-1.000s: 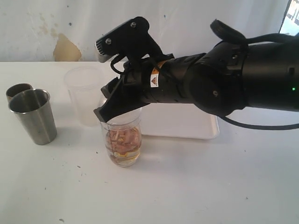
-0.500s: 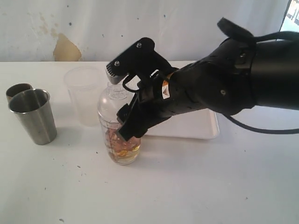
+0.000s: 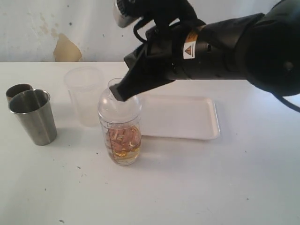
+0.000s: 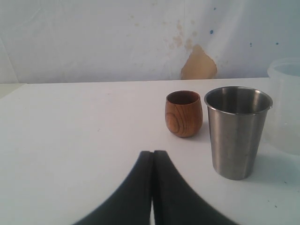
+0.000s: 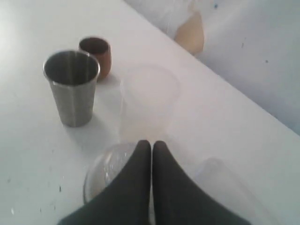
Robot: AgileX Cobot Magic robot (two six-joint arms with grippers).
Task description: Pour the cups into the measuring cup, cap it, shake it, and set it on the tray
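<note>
The right gripper (image 3: 120, 93) hangs at upper middle, fingers squeezed together, holding nothing, right by the clear lid (image 3: 117, 110). The white tray (image 3: 206, 133) lies at middle right. The measuring cup (image 3: 123, 143) stands on the table (image 3: 197, 187) by the tray's left end, lid on top. If the lid sits loose, shaking could pop it off and spill the brown drink (image 3: 124, 157). The left gripper (image 4: 153, 157) is squeezed together too, empty.

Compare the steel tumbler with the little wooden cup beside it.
The steel tumbler is grey brushed metal; the wooden cup is brown with visible grain. The steel tumbler stands clearly taller than the wooden cup. The steel tumbler has straight walls widening to the rim; the wooden cup is rounded and bulges at the middle. Both stand upright, open-topped, close together on the white table.
</note>
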